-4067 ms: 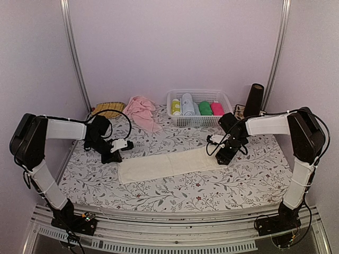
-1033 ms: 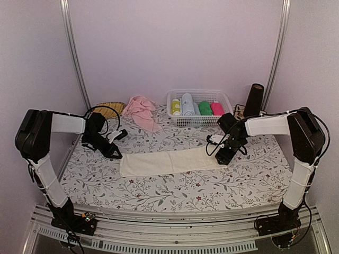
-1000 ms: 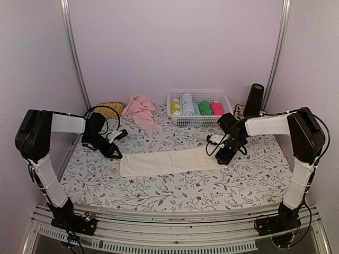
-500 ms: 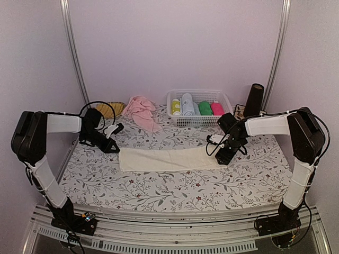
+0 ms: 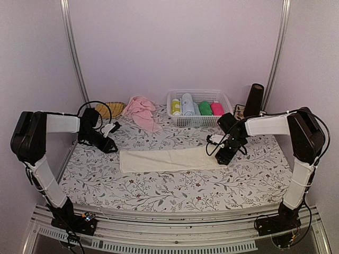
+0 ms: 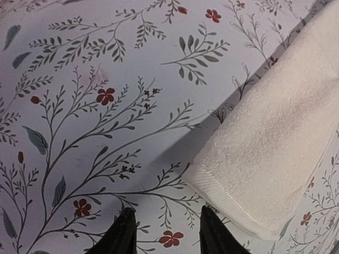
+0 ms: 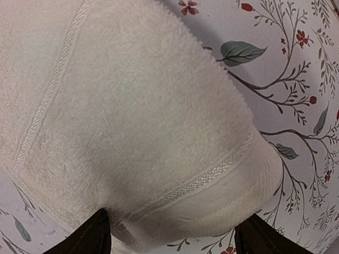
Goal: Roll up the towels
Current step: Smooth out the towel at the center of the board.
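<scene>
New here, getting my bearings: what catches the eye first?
A cream towel, folded into a long strip, lies across the table, the right gripper at its right end, the left gripper just off its left end. Behind, a white basket holds bright rolls; a crumpled pink towel lies left of it.

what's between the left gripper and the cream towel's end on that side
Only bare floral tablecloth. In the left wrist view the open left gripper sits just short of the cream towel, with a strip of it showing between.

Soft, even, pink-tinted light; a mild shadow beside the cream towel [image 6: 275, 137]; wrist close-ups sharp.
</scene>
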Controlling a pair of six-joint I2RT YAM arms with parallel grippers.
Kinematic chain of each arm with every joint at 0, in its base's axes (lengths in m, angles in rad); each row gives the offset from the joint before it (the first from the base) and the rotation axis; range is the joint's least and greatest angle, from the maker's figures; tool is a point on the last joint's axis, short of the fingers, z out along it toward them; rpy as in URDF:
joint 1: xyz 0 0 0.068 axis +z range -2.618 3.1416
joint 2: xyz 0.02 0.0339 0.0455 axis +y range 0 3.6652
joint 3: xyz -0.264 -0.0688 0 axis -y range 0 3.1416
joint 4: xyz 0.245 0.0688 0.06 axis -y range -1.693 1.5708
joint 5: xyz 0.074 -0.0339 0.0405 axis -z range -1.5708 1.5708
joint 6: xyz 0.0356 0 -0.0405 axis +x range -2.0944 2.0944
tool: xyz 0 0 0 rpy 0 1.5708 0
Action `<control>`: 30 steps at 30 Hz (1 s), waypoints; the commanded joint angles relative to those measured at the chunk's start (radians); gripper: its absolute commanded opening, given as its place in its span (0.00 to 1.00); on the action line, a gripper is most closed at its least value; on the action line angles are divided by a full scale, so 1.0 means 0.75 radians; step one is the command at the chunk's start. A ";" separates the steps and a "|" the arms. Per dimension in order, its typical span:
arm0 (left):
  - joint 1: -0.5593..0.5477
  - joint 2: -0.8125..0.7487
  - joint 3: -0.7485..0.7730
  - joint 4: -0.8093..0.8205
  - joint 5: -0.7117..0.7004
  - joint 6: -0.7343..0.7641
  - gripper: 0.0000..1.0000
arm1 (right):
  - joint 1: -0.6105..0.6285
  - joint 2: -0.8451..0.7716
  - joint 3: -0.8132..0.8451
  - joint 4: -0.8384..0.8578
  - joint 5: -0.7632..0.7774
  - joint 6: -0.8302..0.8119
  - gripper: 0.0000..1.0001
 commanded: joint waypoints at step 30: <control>-0.307 -0.113 -0.171 0.290 -0.591 0.118 0.88 | -0.032 -0.013 0.268 -0.061 -0.002 -0.056 0.86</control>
